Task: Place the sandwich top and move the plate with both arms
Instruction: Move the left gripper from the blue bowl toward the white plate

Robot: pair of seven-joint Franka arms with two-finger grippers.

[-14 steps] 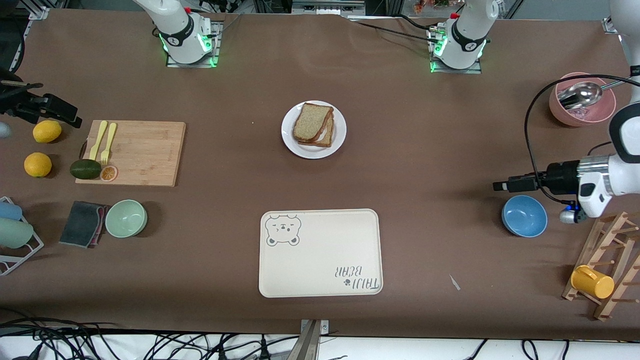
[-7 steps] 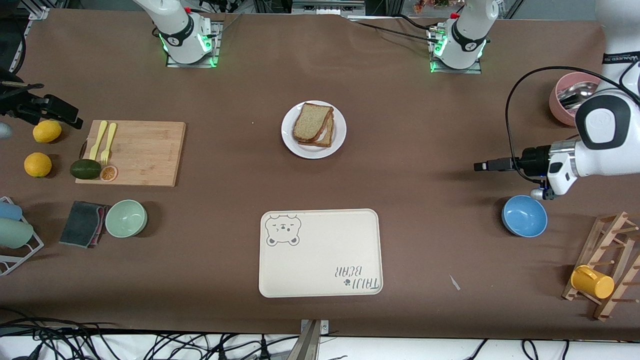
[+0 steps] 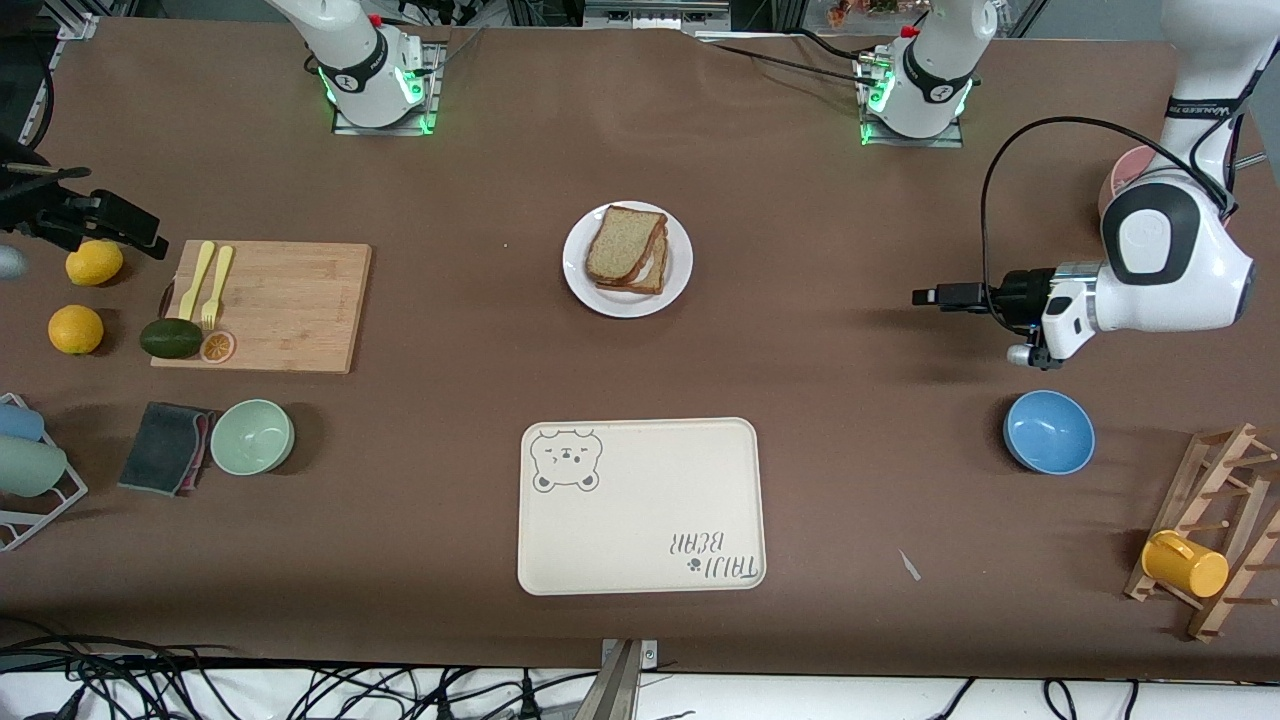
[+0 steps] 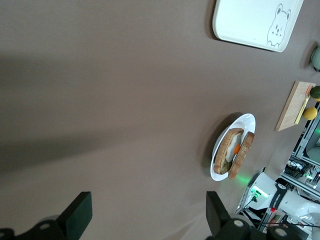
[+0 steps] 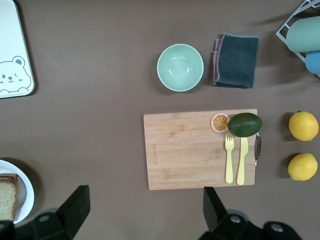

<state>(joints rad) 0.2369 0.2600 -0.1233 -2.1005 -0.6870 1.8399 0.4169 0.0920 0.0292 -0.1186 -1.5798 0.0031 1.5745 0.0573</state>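
The small white plate (image 3: 678,285) stands mid-table, closer to the arm bases than the tray is. The sandwich top (image 3: 620,243), a speckled brown slice, lies tilted on the toast with egg on that plate. The sandwich (image 4: 223,151) and plate (image 4: 247,121) also show in the left wrist view. The plate's rim (image 5: 27,192) and a bread edge (image 5: 7,197) show in the right wrist view. My left gripper (image 3: 922,296) (image 4: 148,220) is open and empty over bare table toward the left arm's end, pointing at the plate. My right gripper (image 3: 150,238) (image 5: 145,210) is open and empty beside the cutting board.
The cream bear tray (image 3: 640,505) lies nearer the camera than the plate. A cutting board (image 3: 280,305) with fork, knife and avocado, a green bowl (image 3: 252,436), a cloth and lemons are at the right arm's end. A blue bowl (image 3: 1048,431), pink bowl and mug rack (image 3: 1215,530) are at the left arm's end.
My left gripper has moved from over the blue bowl's edge toward the plate and the arm bases. The right gripper has barely moved. The sandwich and plate are still.
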